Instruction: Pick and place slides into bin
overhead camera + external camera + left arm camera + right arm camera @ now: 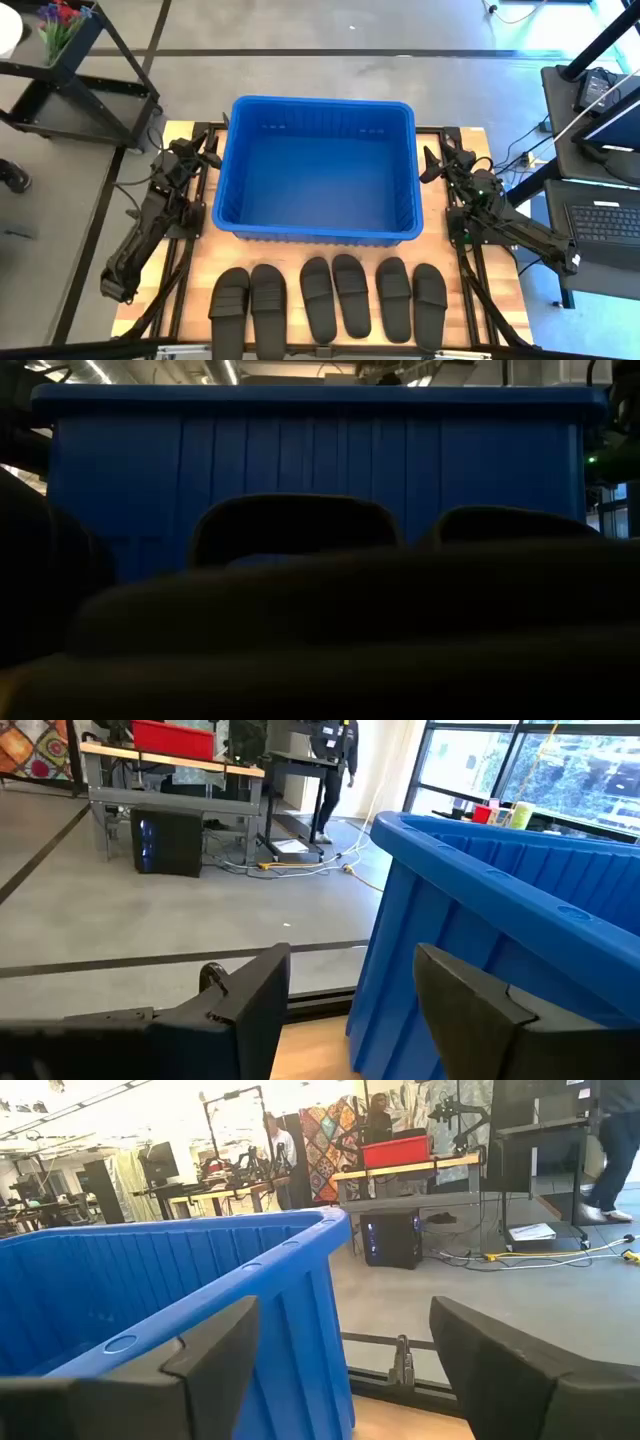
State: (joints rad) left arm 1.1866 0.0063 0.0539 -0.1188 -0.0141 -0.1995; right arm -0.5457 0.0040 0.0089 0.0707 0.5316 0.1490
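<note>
Six black slides lie in a row on their soles along the table's near edge, from the leftmost [229, 300] to the rightmost [430, 297]; their straps [290, 525] fill the low view. The empty blue bin [316, 168] stands on the table's far half. My left gripper [205, 150] is open and empty beside the bin's left wall [480, 930]; it also shows in its own wrist view [352, 1005]. My right gripper [432, 160] is open and empty beside the bin's right wall [200, 1280]; it also shows in its own wrist view [345, 1360].
A black shelf cart [70, 70] with flowers stands off the table's far left. A desk with laptops [610, 150] stands off the right. Bare wood [490, 290] shows between the slides and the arms. People [280, 1145] show in the room beyond.
</note>
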